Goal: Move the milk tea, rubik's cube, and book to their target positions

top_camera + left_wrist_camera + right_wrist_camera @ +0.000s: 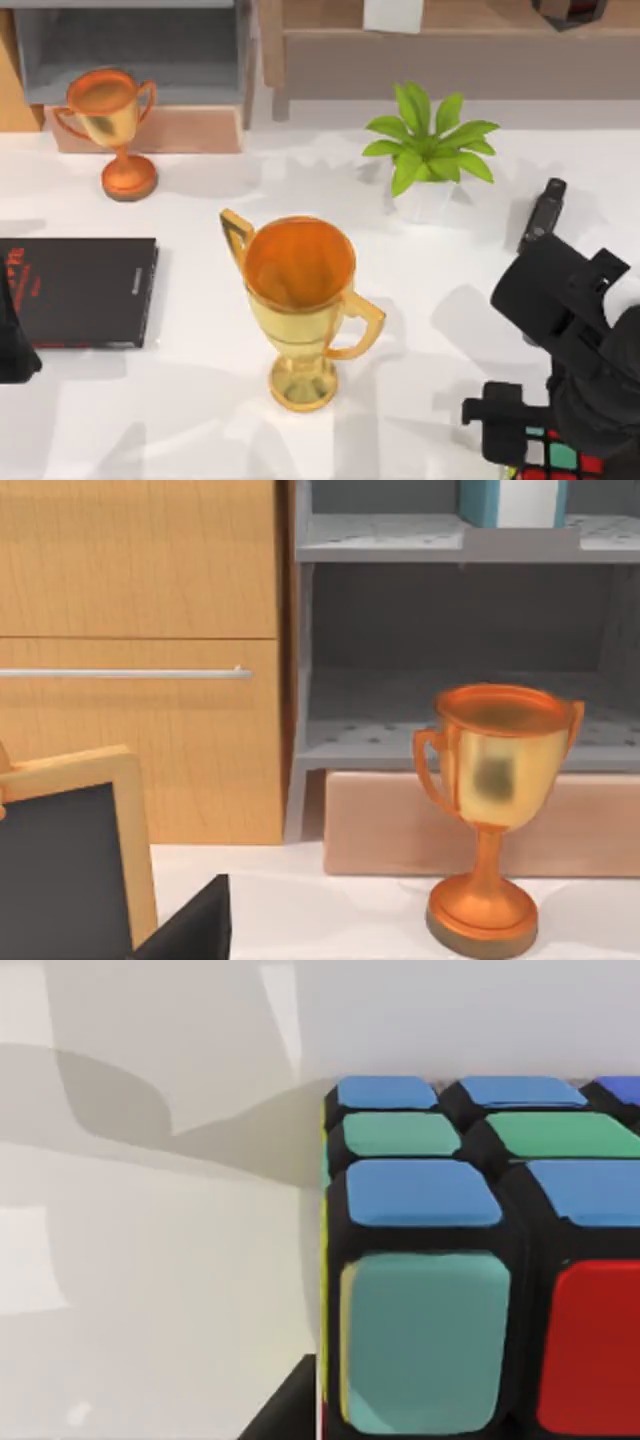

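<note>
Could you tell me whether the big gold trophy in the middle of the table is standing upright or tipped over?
Upright: the big trophy stands on its round base on the table, with its open cup facing up.

The rubik's cube (470, 1260) has black edges around rounded stickers: blue, green and teal on one face, teal and red on another, with a strip of yellow along its side. The desk (200, 400) is plain white. The large trophy (300, 300) is pale gold with an orange inside; the smaller trophy (112, 125) is deeper orange-gold. The thin book (78, 290) is black with red lettering. The plant (430, 145) has bright green leaves in a white pot. The cabinet (140, 660) shows light wood grain beside grey shelves (450, 630), where the book (512, 502) is teal-blue with white page edges.
</note>
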`<state>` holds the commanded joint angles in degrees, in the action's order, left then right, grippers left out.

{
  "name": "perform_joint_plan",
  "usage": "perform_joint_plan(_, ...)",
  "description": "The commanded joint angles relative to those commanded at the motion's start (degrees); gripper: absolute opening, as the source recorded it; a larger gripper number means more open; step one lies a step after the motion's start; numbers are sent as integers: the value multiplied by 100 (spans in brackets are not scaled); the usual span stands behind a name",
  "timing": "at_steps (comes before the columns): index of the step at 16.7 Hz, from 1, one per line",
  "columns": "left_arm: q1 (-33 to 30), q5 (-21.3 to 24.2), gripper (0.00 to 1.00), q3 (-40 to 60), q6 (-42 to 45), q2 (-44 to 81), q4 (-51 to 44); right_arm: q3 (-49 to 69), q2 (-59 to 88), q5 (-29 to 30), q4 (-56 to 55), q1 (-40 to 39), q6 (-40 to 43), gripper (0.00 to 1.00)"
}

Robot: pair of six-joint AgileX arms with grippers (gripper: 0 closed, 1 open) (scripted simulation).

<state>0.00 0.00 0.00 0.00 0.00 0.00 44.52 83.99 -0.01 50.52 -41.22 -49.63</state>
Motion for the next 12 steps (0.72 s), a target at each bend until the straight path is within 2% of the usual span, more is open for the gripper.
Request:
perform_joint_plan(4, 0, 0, 100, 0, 0, 0, 0, 23, -30, 2, 21, 7, -6, 0)
perform_joint_plan(12, 0, 0, 100, 0, 0, 0, 0, 497, -294, 3, 771, 16, 8, 0)
